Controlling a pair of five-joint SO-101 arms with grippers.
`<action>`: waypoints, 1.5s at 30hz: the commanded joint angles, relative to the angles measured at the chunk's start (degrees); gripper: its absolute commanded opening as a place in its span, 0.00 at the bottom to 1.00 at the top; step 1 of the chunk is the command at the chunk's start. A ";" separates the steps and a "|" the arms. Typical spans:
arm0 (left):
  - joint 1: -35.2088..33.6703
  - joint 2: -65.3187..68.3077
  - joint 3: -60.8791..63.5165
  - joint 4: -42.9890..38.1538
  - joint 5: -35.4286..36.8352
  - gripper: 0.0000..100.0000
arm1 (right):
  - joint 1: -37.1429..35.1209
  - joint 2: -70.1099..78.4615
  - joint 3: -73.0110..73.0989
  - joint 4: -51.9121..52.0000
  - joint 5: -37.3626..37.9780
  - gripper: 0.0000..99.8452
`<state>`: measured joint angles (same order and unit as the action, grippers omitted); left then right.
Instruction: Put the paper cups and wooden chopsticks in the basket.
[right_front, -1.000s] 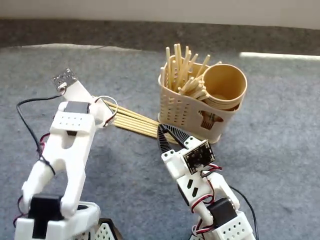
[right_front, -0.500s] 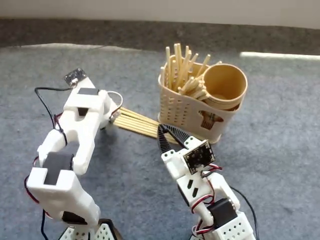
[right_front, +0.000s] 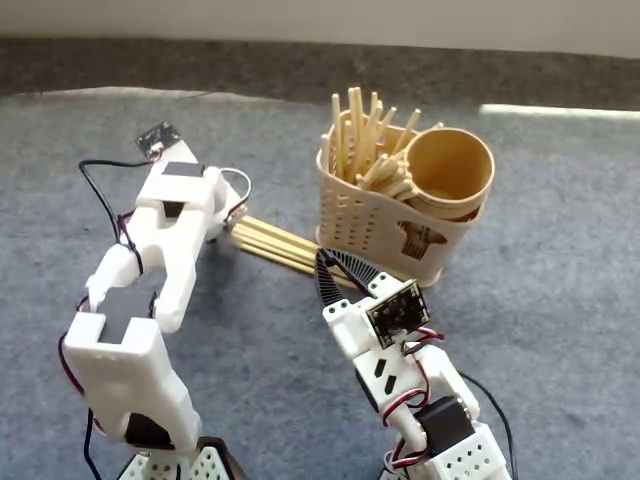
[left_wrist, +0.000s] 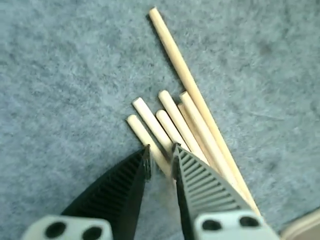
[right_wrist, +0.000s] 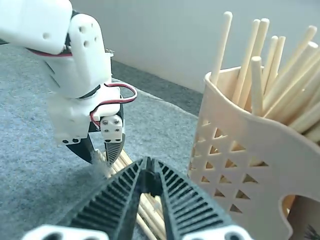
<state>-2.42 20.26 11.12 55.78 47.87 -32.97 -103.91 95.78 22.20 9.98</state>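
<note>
The fingers of the left gripper (left_wrist: 160, 159) are released, with only a narrow gap between them. They stand astride the end portion of one wooden chopstick (left_wrist: 142, 132), the outermost of the loose chopsticks (left_wrist: 195, 125). Their tips are down at the grey table (right_front: 540, 300), and the chopstick runs between them and passes under one finger. The rest of the bundle lies just beside that finger, side by side and roughly parallel, with one stick reaching well past the others. From the high view, we see these sticks lying flat on the table in a slanted row that runs from the left gripper toward the foot of the basket (right_front: 370, 225).

The fingers of the right gripper (right_wrist: 150, 176) are clenched, tips touching, and they grasp nothing. They hang just above the basket end of the loose bundle, near the basket's lower wall, and point toward the left gripper across the sticks.

The basket is cream plastic with triangular cut-outs in its wall, and it stands upright on the table. A bunch of standing chopsticks (right_front: 365, 130) leans inside it at mixed angles, their ends rising above the rim. A paper cup (right_front: 450, 165) lies tilted in the basket's other end, its mouth facing up and outward, with further cup rims nested under it.

The white left arm (right_front: 150, 270) bends down over the table at the far end of the bundle, and a thin wire loop (right_wrist: 127, 92) shows beside its wrist.
</note>
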 joint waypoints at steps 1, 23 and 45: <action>-0.75 2.15 -1.19 0.70 0.44 0.09 | -0.40 0.31 8.92 0.13 0.70 0.01; -0.75 3.03 -2.68 15.82 0.09 0.00 | -0.31 0.31 8.92 0.13 0.70 0.01; -0.75 -19.91 -8.92 26.81 -8.09 0.01 | -0.22 0.31 8.92 0.13 0.70 0.01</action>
<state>-2.59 6.29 5.67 82.24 41.63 -32.97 -103.91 95.78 22.20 9.98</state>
